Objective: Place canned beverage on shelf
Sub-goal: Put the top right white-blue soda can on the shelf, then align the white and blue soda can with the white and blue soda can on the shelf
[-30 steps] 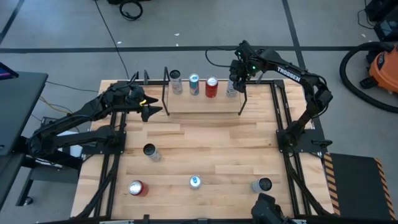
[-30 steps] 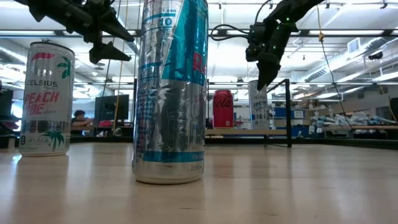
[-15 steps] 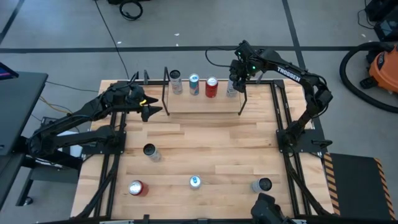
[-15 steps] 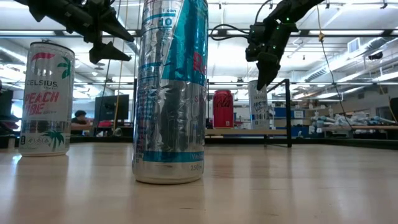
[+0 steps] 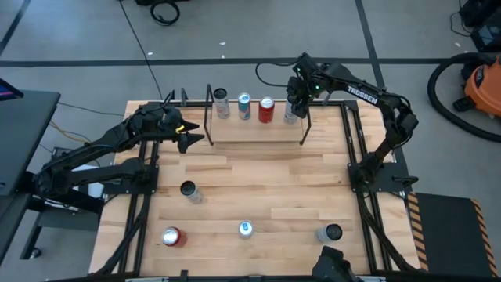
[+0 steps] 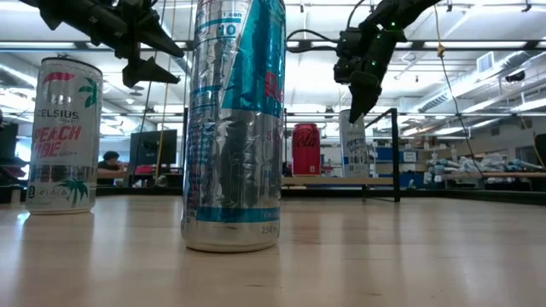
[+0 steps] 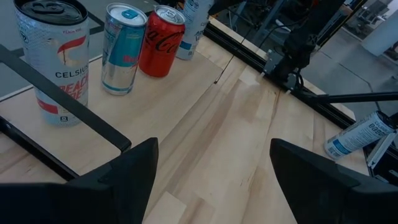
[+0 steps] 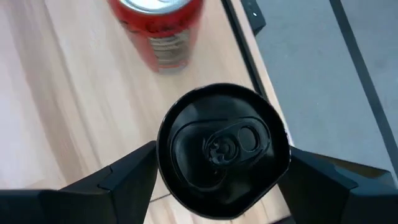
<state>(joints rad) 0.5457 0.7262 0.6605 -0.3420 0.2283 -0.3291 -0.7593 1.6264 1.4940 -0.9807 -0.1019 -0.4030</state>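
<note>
Still at the fourth can [image 5: 291, 114] as in the earlier frame: right gripper [image 5: 293, 97], fingers spread and released either side of its black top, nothing grasped. Stood on the shelf [image 5: 254, 129], four cans in a row, filling the board. Hung beside the shelf's left end, left gripper [image 5: 190, 138], fingers parted and empty. Left on the worktop [image 5: 266, 184], four cans; judged half done, shelf apparently full.
</note>
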